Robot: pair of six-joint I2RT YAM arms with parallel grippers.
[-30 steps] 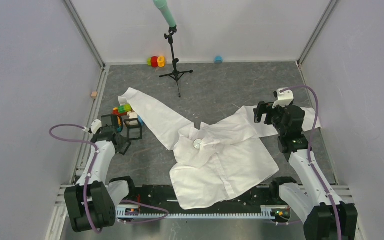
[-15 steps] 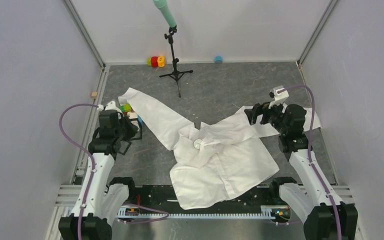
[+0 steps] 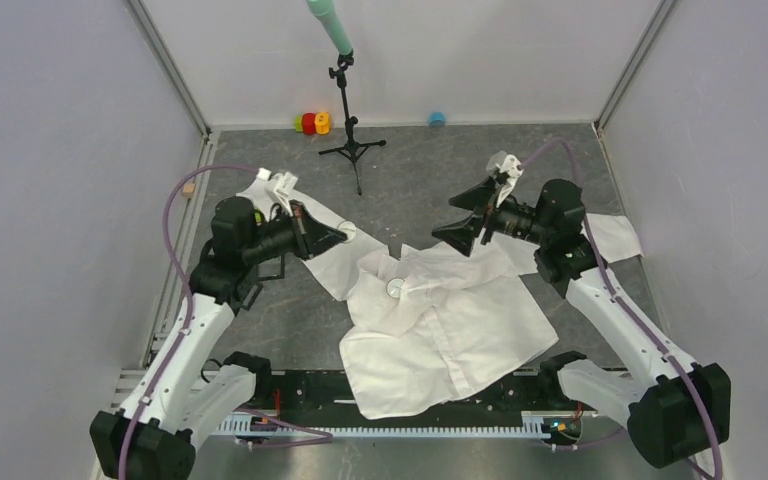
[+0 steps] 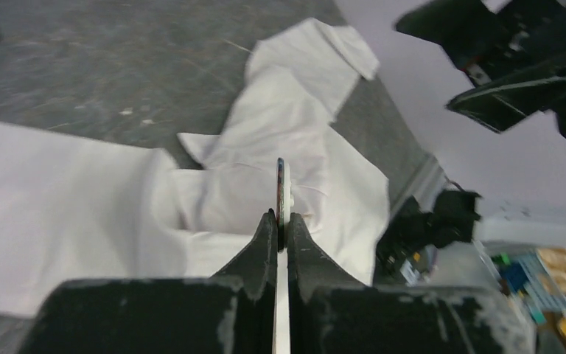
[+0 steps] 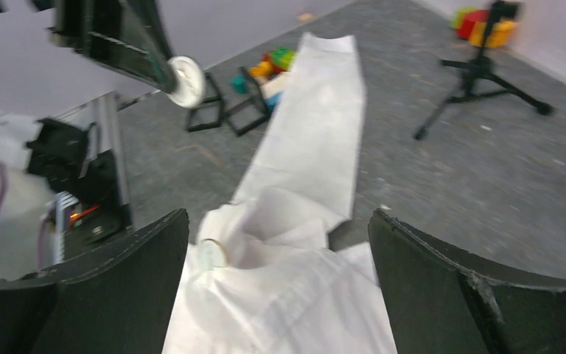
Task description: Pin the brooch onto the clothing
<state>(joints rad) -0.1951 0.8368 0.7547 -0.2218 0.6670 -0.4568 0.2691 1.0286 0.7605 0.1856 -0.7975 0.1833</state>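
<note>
left gripper [image 3: 338, 236]: clamped tight on the brooch [image 5: 186, 80], at 10 o'clock from the collar disc [image 3: 396, 288].
brooch: pale round piece, edge-on between the fingers, over the left sleeve.
clothing [image 3: 440, 330]: white shirt, crumpled mid-scene, sleeves reaching to 10 and 2 o'clock.
collar disc: small round piece lying on the shirt.
right gripper [image 5: 276, 221]: jaws wide, holding nothing, at 1 o'clock from the disc.
</note>
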